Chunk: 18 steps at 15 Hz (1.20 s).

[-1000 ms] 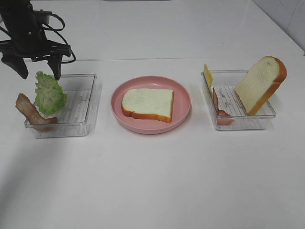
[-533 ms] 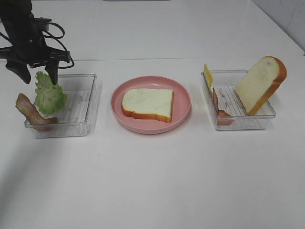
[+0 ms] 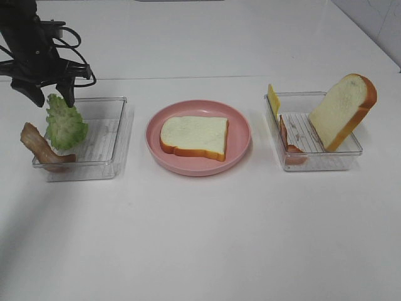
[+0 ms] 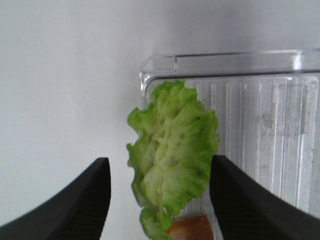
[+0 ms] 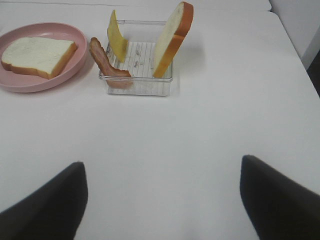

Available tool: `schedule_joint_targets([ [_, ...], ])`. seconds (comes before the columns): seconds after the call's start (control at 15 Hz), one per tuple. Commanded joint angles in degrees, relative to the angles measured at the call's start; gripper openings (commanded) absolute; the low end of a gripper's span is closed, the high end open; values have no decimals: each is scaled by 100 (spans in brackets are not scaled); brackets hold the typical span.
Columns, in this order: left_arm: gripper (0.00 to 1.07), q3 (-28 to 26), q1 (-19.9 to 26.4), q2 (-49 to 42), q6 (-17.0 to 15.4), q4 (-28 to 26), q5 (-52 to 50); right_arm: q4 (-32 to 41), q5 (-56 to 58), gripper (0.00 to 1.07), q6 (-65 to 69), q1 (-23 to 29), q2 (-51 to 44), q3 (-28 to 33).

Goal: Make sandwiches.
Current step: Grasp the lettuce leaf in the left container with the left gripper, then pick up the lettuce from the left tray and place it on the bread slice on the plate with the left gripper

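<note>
A glossy white table [image 3: 200, 238] fills the view, pale tiles [image 3: 378, 19] beyond its right corner.

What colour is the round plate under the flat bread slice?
The round plate is pink, clearest in exterior high view.

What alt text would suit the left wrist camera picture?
A frilly green lettuce leaf sits between the two open black fingers of the left gripper, at the corner of a clear ribbed tray on a white table.

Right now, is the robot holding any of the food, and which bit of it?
Nothing is held yet. The left claw stands open around the lettuce, with a gap on one side. The right claw is open and empty.
</note>
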Motion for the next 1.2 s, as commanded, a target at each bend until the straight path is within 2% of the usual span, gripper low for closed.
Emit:
schedule_joint_targets([
  [0.07, 56, 0, 0, 120, 29, -126, -63, 11, -46, 79, -46, -46, -80, 11],
  [0.2, 50, 0, 0, 138, 46, -132, -63, 11, -46, 79, -46, -46, -80, 11],
  [0.6, 10, 0, 0, 138, 23, -80, -69, 11, -46, 79, -46, -46, -80, 11],
  [0.73, 0, 0, 11, 115, 6, -80, -57, 11, -46, 79, -46, -46, -80, 11],
  [1.0, 0, 0, 11, -189, 17, -304, -178, 11, -46, 79, -46, -46, -80, 11],
  [1.2, 0, 0, 11, -596, 309, -779, -378, 11, -46, 79, -46, -46, -80, 11],
])
